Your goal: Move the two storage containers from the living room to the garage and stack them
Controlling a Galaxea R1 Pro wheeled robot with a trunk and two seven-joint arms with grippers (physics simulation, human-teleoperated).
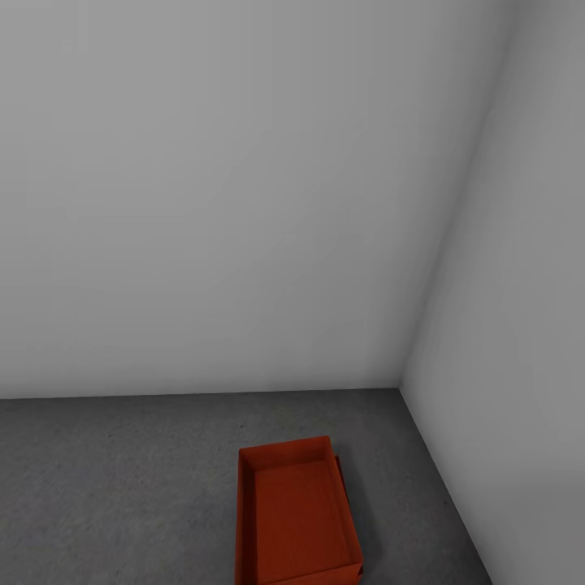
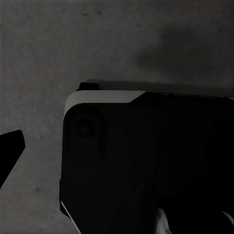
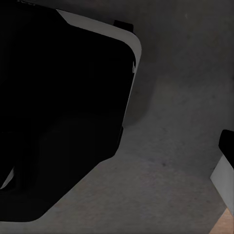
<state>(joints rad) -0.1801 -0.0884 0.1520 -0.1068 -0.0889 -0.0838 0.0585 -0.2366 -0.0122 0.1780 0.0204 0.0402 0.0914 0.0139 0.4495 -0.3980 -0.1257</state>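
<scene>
Near the garage corner, two orange-red storage containers (image 1: 296, 520) sit stacked on the grey concrete floor (image 1: 122, 487), upper one slightly offset, just beside the pale walls (image 1: 244, 203). Wrist views: dark robot body over concrete; L & R claw state can't be told.

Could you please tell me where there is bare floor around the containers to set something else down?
The concrete floor is open left of the storage containers, out to the back wall, with a band behind them too. It is tight on their right, where only a narrow strip remains before the side wall.
</scene>
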